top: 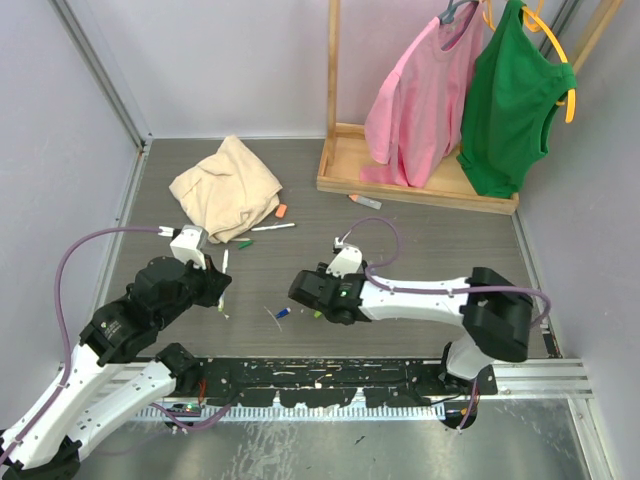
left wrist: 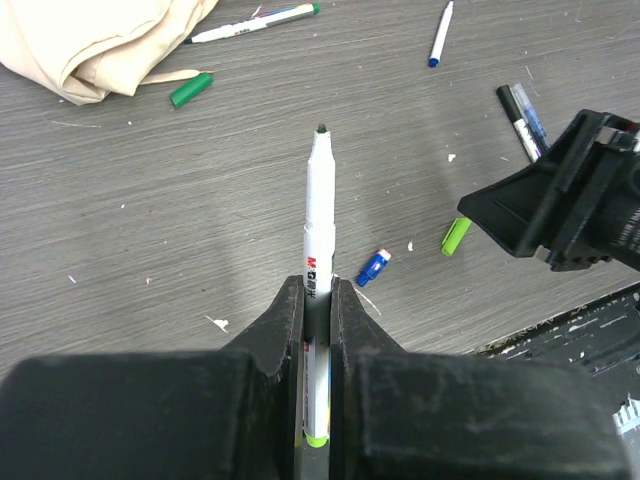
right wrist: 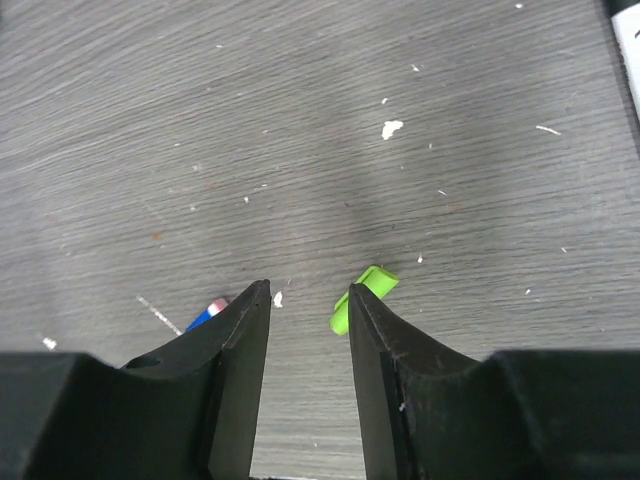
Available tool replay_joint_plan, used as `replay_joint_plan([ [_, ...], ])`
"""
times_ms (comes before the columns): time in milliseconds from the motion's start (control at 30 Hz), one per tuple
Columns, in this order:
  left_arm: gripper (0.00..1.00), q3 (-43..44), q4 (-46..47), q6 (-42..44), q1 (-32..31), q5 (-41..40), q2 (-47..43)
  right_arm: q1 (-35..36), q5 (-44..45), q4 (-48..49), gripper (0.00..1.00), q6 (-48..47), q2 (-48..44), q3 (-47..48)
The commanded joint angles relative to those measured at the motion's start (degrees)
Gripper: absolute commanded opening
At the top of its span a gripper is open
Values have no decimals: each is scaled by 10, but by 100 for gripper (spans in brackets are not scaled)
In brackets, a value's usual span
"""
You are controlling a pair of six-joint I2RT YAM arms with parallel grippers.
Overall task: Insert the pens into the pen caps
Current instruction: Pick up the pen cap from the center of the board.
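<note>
Gripping a white pen (left wrist: 320,200) in my left tool (left wrist: 318,300), right tool (right wrist: 310,295) open and empty. Lime cap (right wrist: 370,288) lies on the desk (right wrist: 300,120) at 2 o'clock, just outside its jaws, so closing could flick it away.

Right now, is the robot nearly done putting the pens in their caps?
Not nearly. One pen looks clearly capped, in black. In hand: the left gripper is shut on a white pen, tip bare. The right gripper is open beside the lime cap, not holding it. Left to do: the blue cap, green cap and orange cap lie loose, and the blue-tipped pen lies waiting.
</note>
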Motion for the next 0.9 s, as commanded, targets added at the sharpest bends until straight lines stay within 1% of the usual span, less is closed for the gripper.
replay_joint_plan([
  [0, 0, 3, 24, 0, 3, -9, -3, 3, 37, -106, 43, 93, 38, 52],
  [233, 0, 3, 23, 0, 3, -12, -6, 4, 5, -102, 44, 99, 71, 64],
  [433, 0, 5, 20, -1, 3, -15, -1, 4, -28, -102, 44, 81, 117, 91],
  [567, 0, 6, 19, -1, 3, -15, -3, 3, -36, -102, 44, 71, 135, 106],
  [867, 0, 5, 19, -2, 2, -16, -3, -3, -44, -103, 43, 71, 152, 105],
])
